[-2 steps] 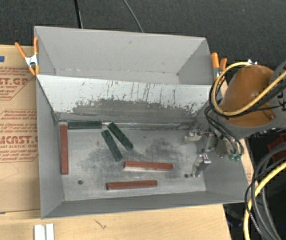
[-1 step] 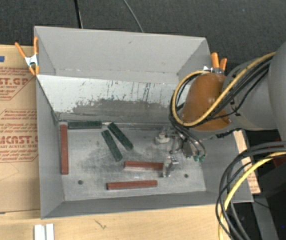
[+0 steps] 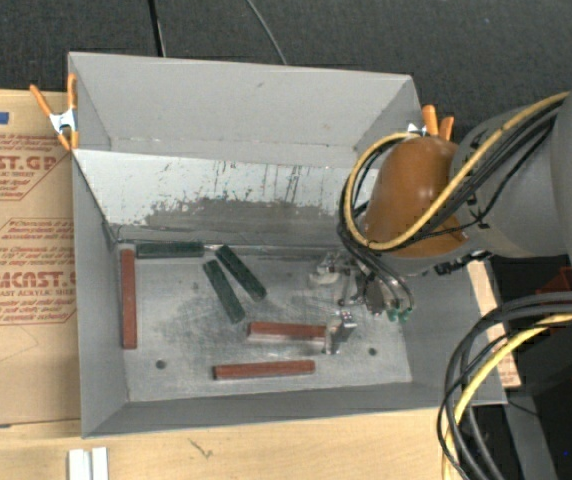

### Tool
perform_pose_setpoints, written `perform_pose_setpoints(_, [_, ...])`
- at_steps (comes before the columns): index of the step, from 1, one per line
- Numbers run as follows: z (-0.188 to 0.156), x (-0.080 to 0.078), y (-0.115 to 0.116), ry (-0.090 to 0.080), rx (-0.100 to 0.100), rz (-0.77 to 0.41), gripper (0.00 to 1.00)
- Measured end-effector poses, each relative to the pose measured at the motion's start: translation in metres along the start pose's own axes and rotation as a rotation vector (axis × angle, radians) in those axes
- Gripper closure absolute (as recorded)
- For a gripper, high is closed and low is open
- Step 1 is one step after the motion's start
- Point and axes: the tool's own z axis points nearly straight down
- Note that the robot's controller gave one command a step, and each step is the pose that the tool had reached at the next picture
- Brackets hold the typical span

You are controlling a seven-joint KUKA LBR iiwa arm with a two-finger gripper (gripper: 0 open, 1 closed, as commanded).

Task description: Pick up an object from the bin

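Grey metal bin (image 3: 96,268), lower right of centre: claw (image 3: 338,333), its opening impossible to tell, sits at the right end of a red-brown bar (image 3: 281,330); it should straddle that bar squarely before closing.

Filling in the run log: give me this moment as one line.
hand at right end of red-brown bar | bar flat on bin floor | not lifted

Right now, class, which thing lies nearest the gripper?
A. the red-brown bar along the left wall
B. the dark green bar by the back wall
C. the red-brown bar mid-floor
C: the gripper sits at the right-hand end of the mid-floor red-brown bar.
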Motion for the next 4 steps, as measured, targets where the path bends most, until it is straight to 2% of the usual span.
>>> perform_pose_setpoints(1, [-0.01,0.001,0.013,-0.003,0.0,0.049,0.0])
perform_pose_setpoints(2, [0.031,-0.003,0.028,-0.01,0.0,0.111,0.0])
perform_pose_setpoints(3, [0.026,0.01,0.035,-0.011,0.001,0.296,1.0])
perform_pose_setpoints(4, [0.026,0.01,0.035,-0.011,0.001,0.296,1.0])
